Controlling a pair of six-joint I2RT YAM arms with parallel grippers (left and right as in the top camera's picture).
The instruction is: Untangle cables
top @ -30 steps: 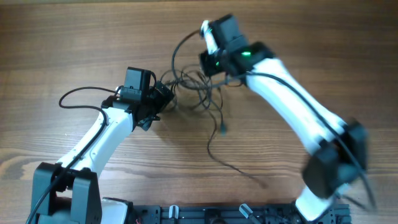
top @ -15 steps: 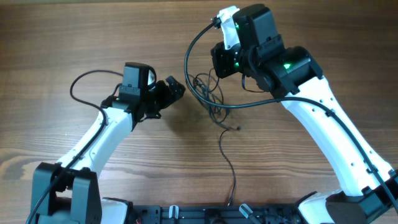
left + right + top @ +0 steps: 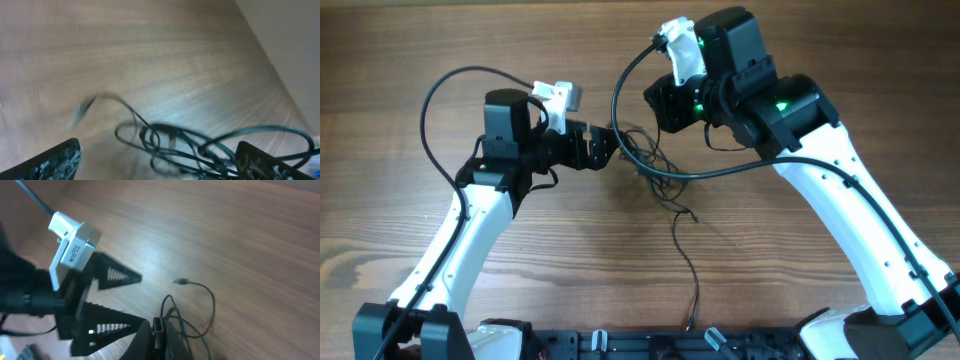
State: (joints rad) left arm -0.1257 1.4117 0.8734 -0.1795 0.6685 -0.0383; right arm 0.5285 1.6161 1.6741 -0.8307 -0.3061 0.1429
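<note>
While my right fingers (image 3: pixel 156 330) are pinched together on a strand of the cables (image 3: pixel 656 172), the rest of the tangle spreads out just below them, mid-worktop (image 3: pixel 410 60). Loops on loops there, thin black cord, all knotted close. One cord breaks free of the bunch and trails across the wood toward my base. Over on the other side, my left fingers (image 3: pixel 603 150) are spread wide apart, tips aimed straight at the tangle's left edge. From my left wrist the loops show between the two tips, though it's blurred, and I can't tell if either tip is touching a cord. Nothing is gripped on that side.
</note>
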